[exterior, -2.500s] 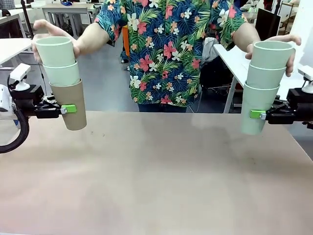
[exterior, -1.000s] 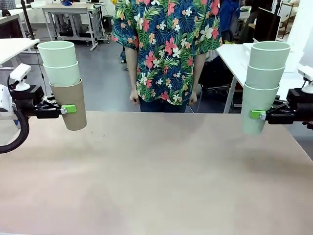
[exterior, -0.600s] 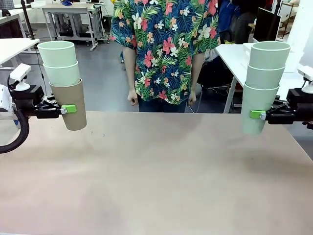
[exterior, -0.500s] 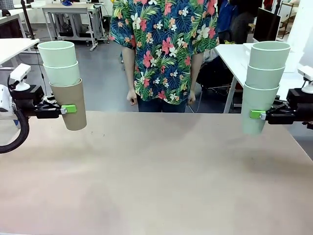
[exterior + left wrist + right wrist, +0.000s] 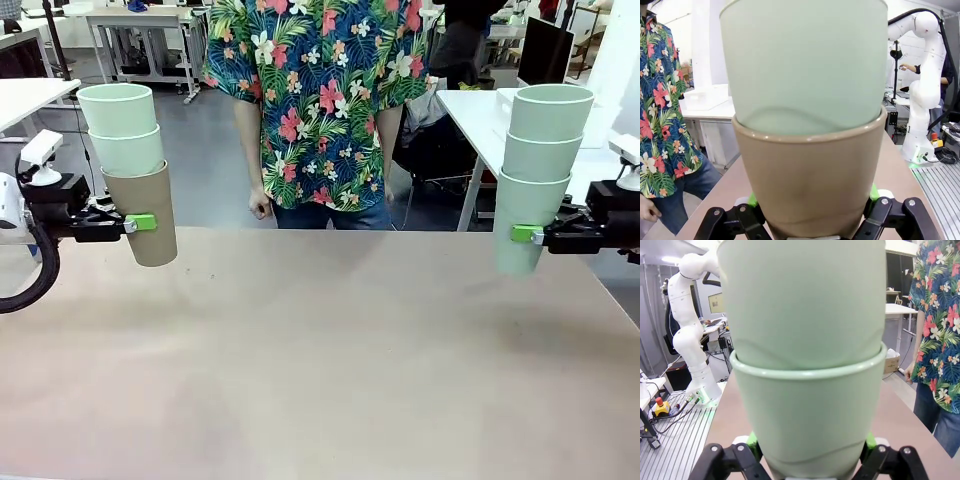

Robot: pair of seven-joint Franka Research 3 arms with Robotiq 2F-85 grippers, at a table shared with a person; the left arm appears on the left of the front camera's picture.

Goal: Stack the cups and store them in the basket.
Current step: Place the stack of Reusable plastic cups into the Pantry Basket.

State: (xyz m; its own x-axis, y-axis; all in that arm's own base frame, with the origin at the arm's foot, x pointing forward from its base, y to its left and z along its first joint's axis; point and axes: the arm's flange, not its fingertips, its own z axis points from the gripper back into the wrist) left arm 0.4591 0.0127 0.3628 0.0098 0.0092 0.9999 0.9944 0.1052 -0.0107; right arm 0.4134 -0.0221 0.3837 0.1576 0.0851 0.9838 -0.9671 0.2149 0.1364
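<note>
Over the table [image 5: 320,360], left tool [image 5: 143,222] clamps tan cup [image 5: 146,195], right tool [image 5: 522,234] green cup [image 5: 526,203].

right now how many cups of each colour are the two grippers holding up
mint-green cups: 5 (2 nested in the left stack, 3 making up the right stack, held by the right gripper)
tan-brown cup: 1 (bottom of the left stack, held by the left gripper)
total: 6

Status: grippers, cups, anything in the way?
Left gripper shut on tan cup, two mint cups nested in it. Right gripper shut on bottom cup of mint stack. Both stacks above table. Person at far edge, hands down.
</note>
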